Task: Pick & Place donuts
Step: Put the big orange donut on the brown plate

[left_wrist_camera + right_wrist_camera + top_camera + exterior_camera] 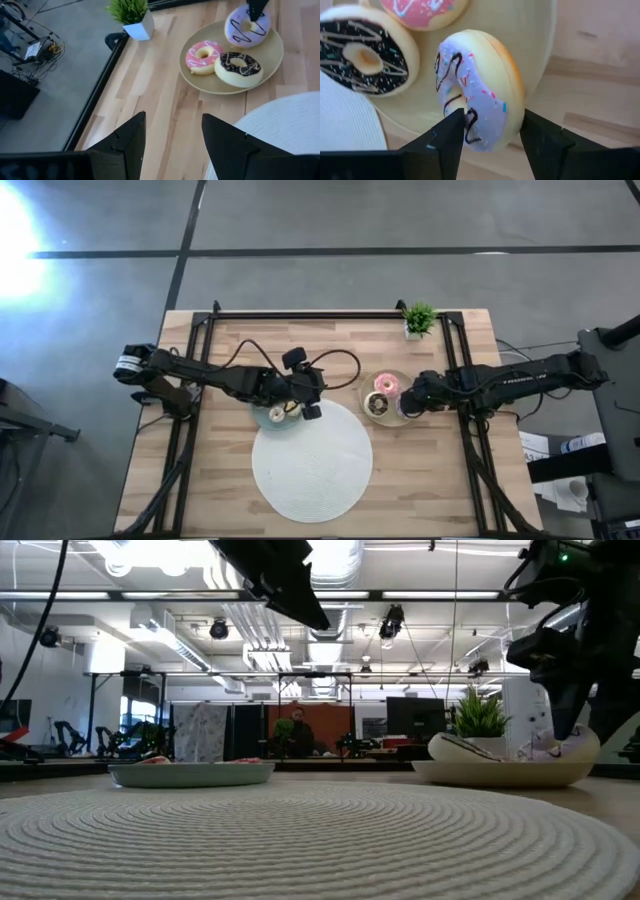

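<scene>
Three donuts are sitting on the beige plate (398,416) near the table's right edge in the high view, the right gripper (412,395) hovering over them. In the left wrist view, the left gripper (172,131) is standing wide, empty. Right wrist view: fingers are parting around the lilac donut (480,89), tilted on the rim. It's risking rolling off, or bumping the dark donut (365,55).

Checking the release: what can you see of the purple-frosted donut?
The purple-frosted donut has lilac icing with dark drizzle and coloured sprinkles over a pale, spongy-looking base. It sits tilted at the edge of the beige plate, near the pink donut and chocolate donut. The right gripper straddles it with open jaws; contact is unclear.
</scene>
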You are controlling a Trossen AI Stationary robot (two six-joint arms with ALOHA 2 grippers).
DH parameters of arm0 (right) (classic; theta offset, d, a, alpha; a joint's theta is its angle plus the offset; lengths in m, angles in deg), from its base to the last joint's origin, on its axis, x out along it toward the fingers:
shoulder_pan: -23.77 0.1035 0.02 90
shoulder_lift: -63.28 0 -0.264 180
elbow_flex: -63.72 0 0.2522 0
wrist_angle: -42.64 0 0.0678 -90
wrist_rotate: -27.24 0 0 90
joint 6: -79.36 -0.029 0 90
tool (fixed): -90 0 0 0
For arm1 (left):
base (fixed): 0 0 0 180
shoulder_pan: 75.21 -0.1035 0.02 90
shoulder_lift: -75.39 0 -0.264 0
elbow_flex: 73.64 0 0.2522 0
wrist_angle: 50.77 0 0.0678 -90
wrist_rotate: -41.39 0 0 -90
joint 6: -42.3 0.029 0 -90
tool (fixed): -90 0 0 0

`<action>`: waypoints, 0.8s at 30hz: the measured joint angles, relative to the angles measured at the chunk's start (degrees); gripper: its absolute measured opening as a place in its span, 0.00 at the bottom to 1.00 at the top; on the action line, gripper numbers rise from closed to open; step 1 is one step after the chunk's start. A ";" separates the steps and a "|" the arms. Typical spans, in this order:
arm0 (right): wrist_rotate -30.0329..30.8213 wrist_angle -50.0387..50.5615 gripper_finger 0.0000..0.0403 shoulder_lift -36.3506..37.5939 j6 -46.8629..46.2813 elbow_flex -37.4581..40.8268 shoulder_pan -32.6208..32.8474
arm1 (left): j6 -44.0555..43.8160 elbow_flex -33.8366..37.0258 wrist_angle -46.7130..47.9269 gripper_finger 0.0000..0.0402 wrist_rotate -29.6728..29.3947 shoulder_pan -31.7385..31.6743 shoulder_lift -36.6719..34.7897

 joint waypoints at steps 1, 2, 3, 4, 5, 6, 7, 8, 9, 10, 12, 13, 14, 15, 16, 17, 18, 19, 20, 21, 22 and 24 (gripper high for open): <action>-0.67 0.33 0.44 0.00 0.54 -0.21 0.01 | -0.15 0.00 0.08 0.42 0.00 0.00 -0.46; -0.78 0.68 0.44 0.00 0.83 -0.52 0.02 | -0.18 0.00 -0.14 0.42 0.00 -0.02 -0.72; -0.42 0.68 0.44 0.00 1.10 -0.88 0.02 | -0.21 0.00 -0.42 0.42 0.11 -0.12 -1.23; 0.42 0.54 0.44 0.00 1.18 -1.38 0.02 | -0.20 0.00 -0.34 0.42 0.24 -0.13 -1.77; 1.67 0.38 0.44 -0.08 1.18 -1.87 0.00 | -0.34 0.00 -0.33 0.42 0.33 -0.13 -2.26; 2.74 0.09 0.44 -0.19 1.20 -2.29 -0.12 | -0.53 0.00 -0.49 0.42 0.33 -0.22 -2.68; 3.38 -0.05 0.44 -0.43 1.29 -2.64 -0.37 | -0.70 0.00 -0.55 0.42 0.33 -0.29 -3.15; 3.47 -0.16 0.44 -0.75 1.80 -2.72 -0.65 | -0.79 0.00 -0.53 0.42 0.33 -0.35 -3.49; 3.32 -0.05 0.44 -1.13 2.40 -2.72 -0.81 | -0.89 0.00 -0.53 0.42 0.33 -0.40 -3.78; 2.94 0.06 0.44 -1.54 2.94 -2.72 -0.91 | -0.98 0.00 -0.51 0.42 0.33 -0.50 -4.01; 2.26 0.83 0.44 -2.35 3.84 -2.72 -0.90 | -1.04 0.00 -0.51 0.42 0.31 -0.52 -4.33; 2.18 1.55 0.44 -2.62 4.22 -2.72 -0.86 | -1.08 0.00 -0.50 0.42 0.29 -0.56 -4.45; 2.25 1.90 0.44 -2.84 4.90 -2.69 -0.85 | -1.14 0.00 -0.28 0.42 0.32 -0.56 -4.68; 2.59 1.85 0.44 -2.95 5.58 -2.69 -0.85 | -1.33 0.00 0.23 0.42 0.31 -0.58 -4.85; 3.09 1.74 0.44 -2.97 6.16 -2.69 -0.85 | -1.81 0.00 0.45 0.42 0.28 -0.61 -4.95; 3.57 1.77 0.44 -2.97 6.79 -2.69 -0.85 | -2.24 0.00 0.50 0.42 0.28 -0.61 -5.09; 4.03 1.84 0.44 -2.95 7.42 -2.73 -0.85 | -2.57 0.00 0.78 0.42 0.29 -0.61 -5.17; 4.72 1.96 0.44 -2.98 8.01 -2.93 -0.85 | -2.84 0.00 1.09 0.42 0.28 -0.61 -5.22; 5.24 1.88 0.44 -3.02 8.51 -3.24 -0.85 | -3.23 0.00 1.34 0.42 0.31 -0.61 -5.22; 5.37 1.63 0.44 -3.06 9.28 -3.52 -0.87 | -3.59 0.00 1.54 0.42 0.31 -0.61 -5.24; 5.28 1.28 0.44 -3.10 10.45 -3.65 -0.92 | -3.78 0.00 1.79 0.42 0.31 -0.61 -5.24; 5.01 1.08 0.44 -3.26 13.41 -3.76 -0.90 | -4.08 0.00 2.47 0.42 0.31 -0.61 -5.24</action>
